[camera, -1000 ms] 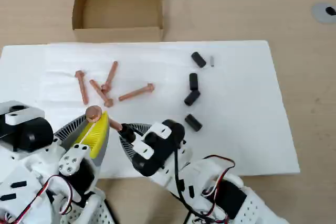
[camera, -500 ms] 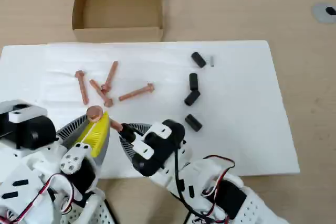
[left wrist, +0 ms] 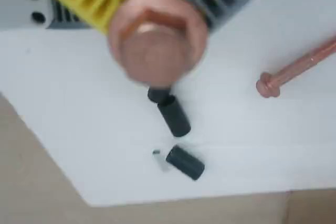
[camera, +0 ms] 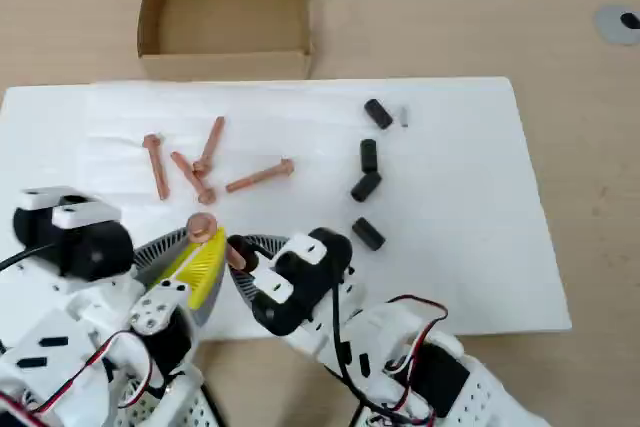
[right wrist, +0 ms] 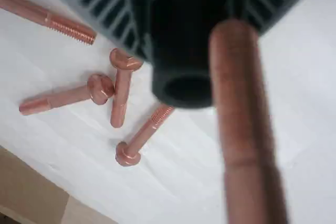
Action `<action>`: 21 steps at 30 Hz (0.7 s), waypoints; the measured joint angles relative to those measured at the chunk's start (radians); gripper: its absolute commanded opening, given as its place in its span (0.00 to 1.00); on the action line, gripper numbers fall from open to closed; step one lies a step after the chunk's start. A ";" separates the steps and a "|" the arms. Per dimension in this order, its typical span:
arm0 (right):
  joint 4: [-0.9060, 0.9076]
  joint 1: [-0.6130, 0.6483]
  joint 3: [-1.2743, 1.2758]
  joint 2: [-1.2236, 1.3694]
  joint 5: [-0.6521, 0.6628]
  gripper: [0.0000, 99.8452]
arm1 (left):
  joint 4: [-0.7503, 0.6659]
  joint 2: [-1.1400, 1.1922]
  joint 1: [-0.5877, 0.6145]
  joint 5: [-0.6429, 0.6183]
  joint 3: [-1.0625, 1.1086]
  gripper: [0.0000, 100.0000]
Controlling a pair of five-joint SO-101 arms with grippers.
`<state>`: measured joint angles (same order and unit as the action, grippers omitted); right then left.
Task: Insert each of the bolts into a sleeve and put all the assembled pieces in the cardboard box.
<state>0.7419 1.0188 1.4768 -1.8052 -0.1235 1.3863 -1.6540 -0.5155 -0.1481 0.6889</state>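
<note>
High view: four loose bolts (camera: 260, 176) lie on the white sheet (camera: 470, 277), left of four loose sleeves (camera: 368, 234). The cardboard box (camera: 225, 65) stands at the back, left of centre. The left gripper (camera: 200, 239) pinches a fifth bolt (camera: 202, 228), and the right gripper (camera: 240, 253) clamps a fifth sleeve (camera: 241, 250).

Left wrist view: the jaws pinch the held bolt below its head. Three sleeves and one bolt lie beyond.

Right wrist view: the shaft sits beside the clamped sleeve's mouth, not inside. Four bolts lie below.
</note>
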 measured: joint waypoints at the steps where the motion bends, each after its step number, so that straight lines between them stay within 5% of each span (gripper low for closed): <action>1: 0.000 0.000 0.000 0.000 0.000 0.01 | 0.000 0.000 0.000 0.003 0.000 0.01; 21: 0.000 0.000 0.000 0.000 0.000 0.01 | -0.055 0.000 0.069 0.003 -0.009 0.01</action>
<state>0.7419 1.0188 1.4768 -1.8052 -0.1235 1.3311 -1.6540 -0.4465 -0.1450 0.6797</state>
